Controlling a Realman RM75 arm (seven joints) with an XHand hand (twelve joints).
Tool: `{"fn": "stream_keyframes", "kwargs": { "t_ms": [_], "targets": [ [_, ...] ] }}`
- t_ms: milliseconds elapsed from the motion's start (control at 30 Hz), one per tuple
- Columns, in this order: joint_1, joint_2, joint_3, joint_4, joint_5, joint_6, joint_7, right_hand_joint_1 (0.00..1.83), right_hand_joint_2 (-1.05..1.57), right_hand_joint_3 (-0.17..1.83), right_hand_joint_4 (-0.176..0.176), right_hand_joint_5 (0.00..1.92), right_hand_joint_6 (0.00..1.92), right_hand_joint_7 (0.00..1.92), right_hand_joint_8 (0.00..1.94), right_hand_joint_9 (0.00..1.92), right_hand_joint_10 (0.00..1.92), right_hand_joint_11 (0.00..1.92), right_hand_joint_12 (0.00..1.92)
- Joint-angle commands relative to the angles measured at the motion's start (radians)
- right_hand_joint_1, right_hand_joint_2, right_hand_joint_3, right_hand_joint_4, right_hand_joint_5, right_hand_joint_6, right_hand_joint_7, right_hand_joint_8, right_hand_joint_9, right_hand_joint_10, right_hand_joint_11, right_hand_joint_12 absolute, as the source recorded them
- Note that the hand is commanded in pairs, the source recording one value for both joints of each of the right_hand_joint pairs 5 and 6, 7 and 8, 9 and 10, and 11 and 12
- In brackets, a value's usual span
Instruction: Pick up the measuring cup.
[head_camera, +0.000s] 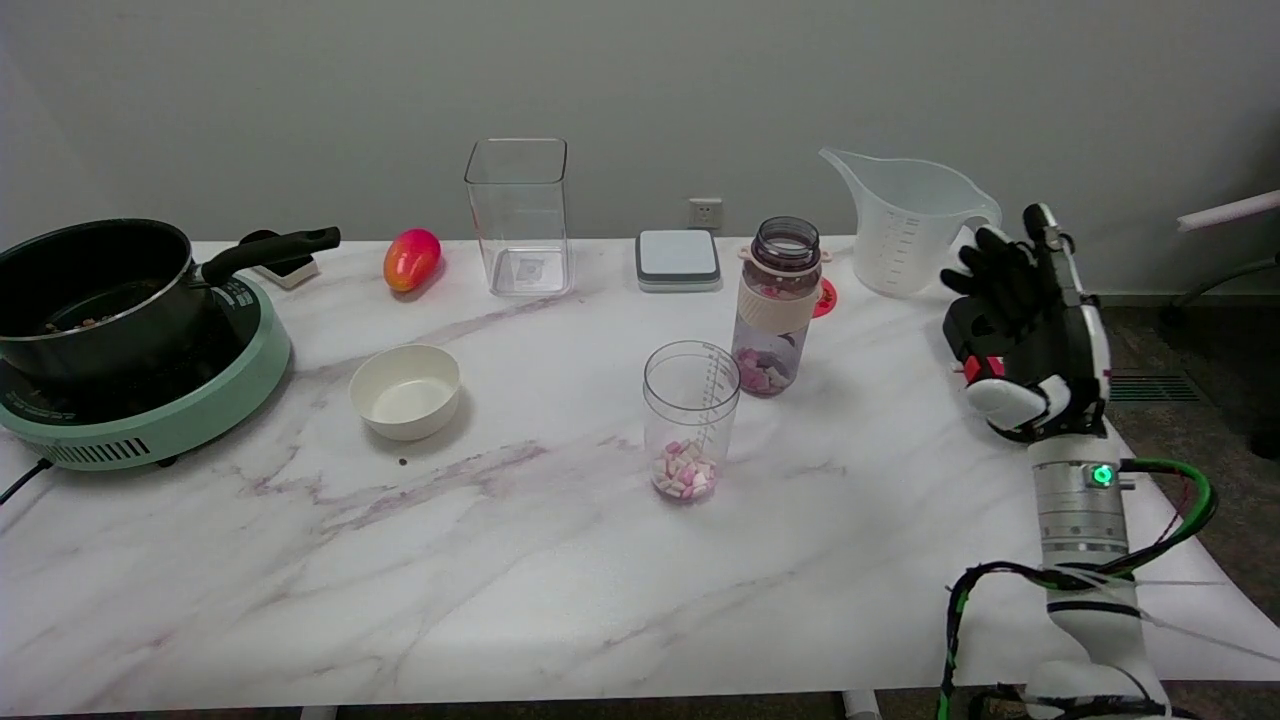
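Observation:
A clear graduated measuring cup (691, 420) stands upright near the table's middle, with pink and white pieces in its bottom. A large translucent measuring jug (905, 225) with a spout and handle stands at the back right. My right hand (1030, 330) hovers upright over the table's right edge, fingers spread and holding nothing. It is just right of the jug's handle and far to the right of the small cup. The palm faces left toward the table.
A tinted bottle (777, 305) with pieces inside stands just behind the cup. A white bowl (406, 391), a black pot (95, 290) on a green cooker (150, 420), a mango (411, 259), a clear square container (518, 215) and a scale (678, 259) lie further off.

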Motion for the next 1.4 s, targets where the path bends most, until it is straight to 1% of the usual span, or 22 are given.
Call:
{"fn": "stream_keyframes", "kwargs": {
  "t_ms": [33,267,433,633,800,1000,1400],
  "targets": [
    [-0.036,-0.114,-0.150,0.002,-0.145,0.055,-0.122,1.04,-0.42,0.72,0.000,0.12,0.12,0.42,0.42,0.46,0.46,0.58,0.58],
    [-0.035,-0.208,-0.154,-0.059,-0.232,0.080,-0.126,1.04,-0.36,0.80,0.000,0.16,0.16,0.45,0.45,0.47,0.47,0.58,0.58],
    [-0.021,-0.240,-0.176,-0.098,-0.253,0.080,-0.119,1.04,-0.31,0.85,0.000,0.19,0.19,0.47,0.47,0.48,0.48,0.57,0.57],
    [0.025,-0.251,-0.221,-0.202,-0.275,0.069,-0.115,1.03,-0.30,0.93,0.000,0.23,0.23,0.49,0.49,0.48,0.48,0.55,0.55],
    [0.053,-0.261,-0.255,-0.243,-0.288,0.058,-0.105,1.02,-0.30,0.97,0.000,0.25,0.25,0.49,0.49,0.47,0.47,0.53,0.53],
    [0.079,-0.302,-0.258,-0.313,-0.305,0.031,-0.013,1.01,-0.34,1.02,0.000,0.25,0.25,0.48,0.48,0.45,0.45,0.49,0.49],
    [0.107,-0.300,-0.249,-0.345,-0.300,0.028,0.002,1.01,-0.42,1.02,0.000,0.23,0.23,0.47,0.47,0.44,0.44,0.48,0.48]
  ]
}}
